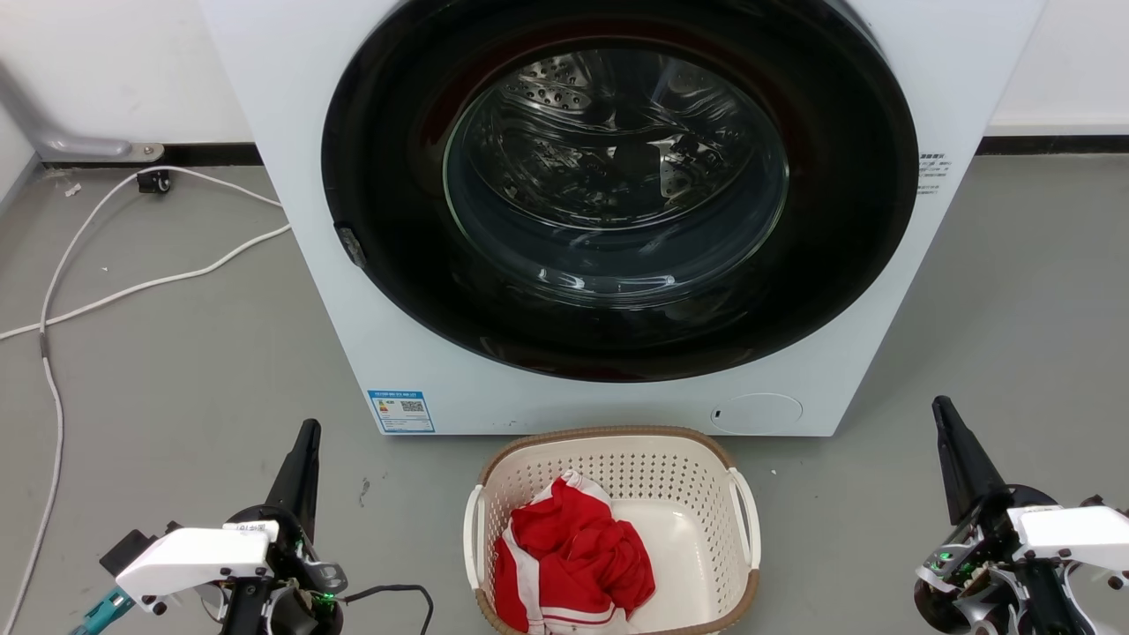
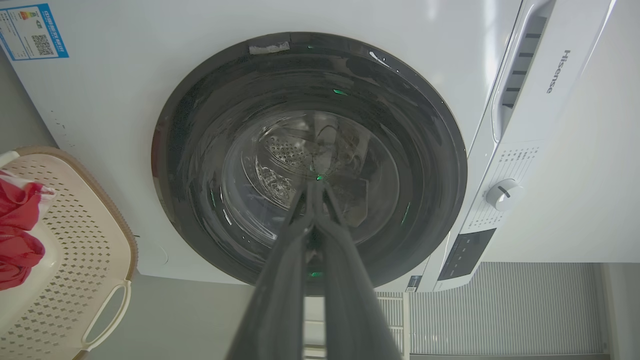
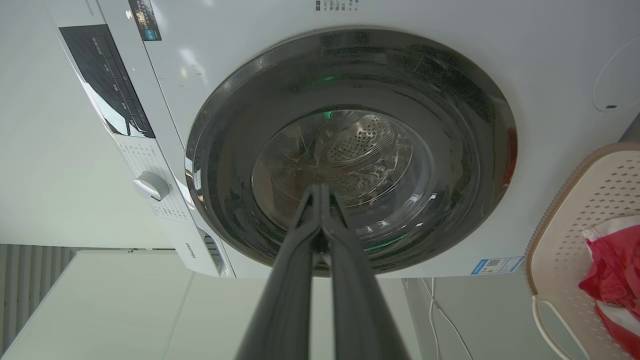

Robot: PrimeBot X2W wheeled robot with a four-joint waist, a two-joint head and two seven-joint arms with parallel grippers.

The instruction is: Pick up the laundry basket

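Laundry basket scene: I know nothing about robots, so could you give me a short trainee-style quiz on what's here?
1. True or false: the basket stands on the floor in front of the washer.
2. The cloth in the basket is: A red and white, B blue, C green.
3. Fill in: the left gripper and right gripper each have their fingers ___.
Key: 1 true; 2 A; 3 shut.
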